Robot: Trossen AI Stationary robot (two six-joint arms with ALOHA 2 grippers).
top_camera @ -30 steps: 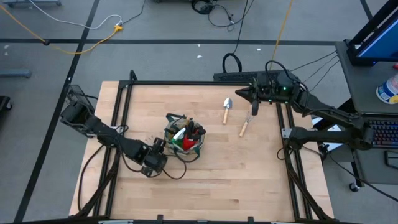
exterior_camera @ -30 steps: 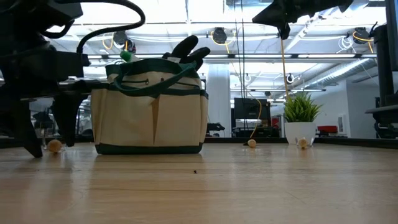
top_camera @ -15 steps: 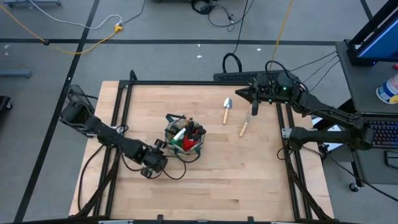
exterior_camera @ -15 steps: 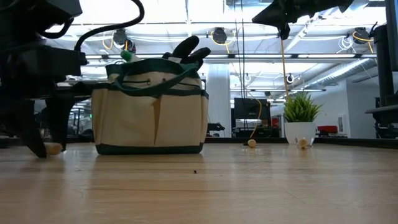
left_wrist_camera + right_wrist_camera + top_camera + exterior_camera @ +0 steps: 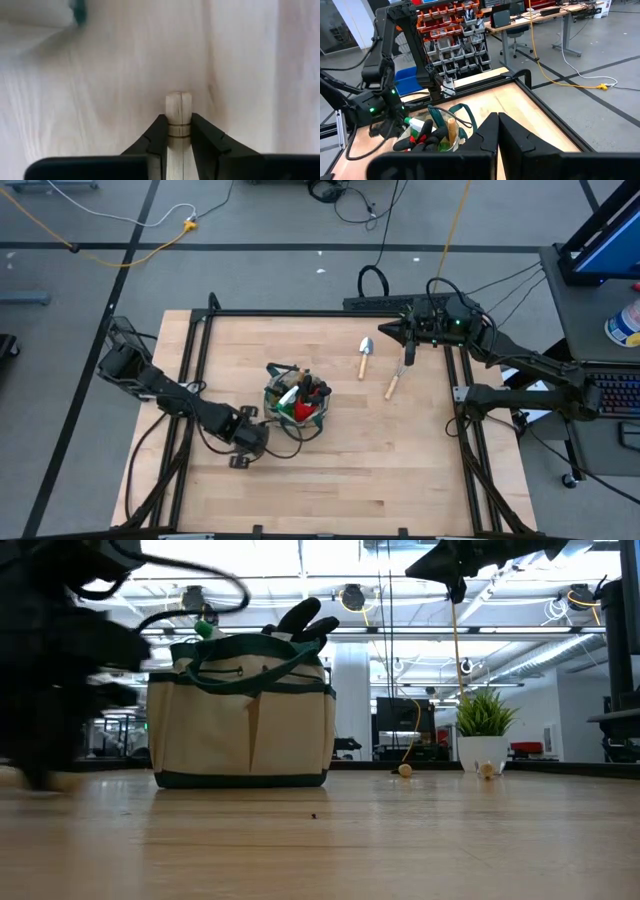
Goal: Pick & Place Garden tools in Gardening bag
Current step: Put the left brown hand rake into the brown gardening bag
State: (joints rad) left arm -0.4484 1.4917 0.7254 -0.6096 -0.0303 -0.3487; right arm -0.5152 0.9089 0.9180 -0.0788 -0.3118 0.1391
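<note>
The bag (image 5: 297, 406) is part filled. A wooden handle (image 5: 178, 117) is pinched in the left jaws at its 8 o'clock. A trowel and a hand rake (image 5: 365, 356) are left at 2 o'clock. The right jaws are shut, empty.

bag (image 5: 297, 406) mid-counter (image 5: 400, 460), tools inside | trowel and hand rake (image 5: 366, 356) right of it | left claw (image 5: 240, 452) just left | plant (image 5: 484, 725) behind

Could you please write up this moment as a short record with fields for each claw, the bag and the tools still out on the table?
left claw: closed on a wooden handle, low beside the gardening bag
right claw: shut, empty, raised at the table's far right corner
gardening bag: upright mid-table, already holding tools
tools out: trowel and second wooden-handled tool lying near the right arm
</note>
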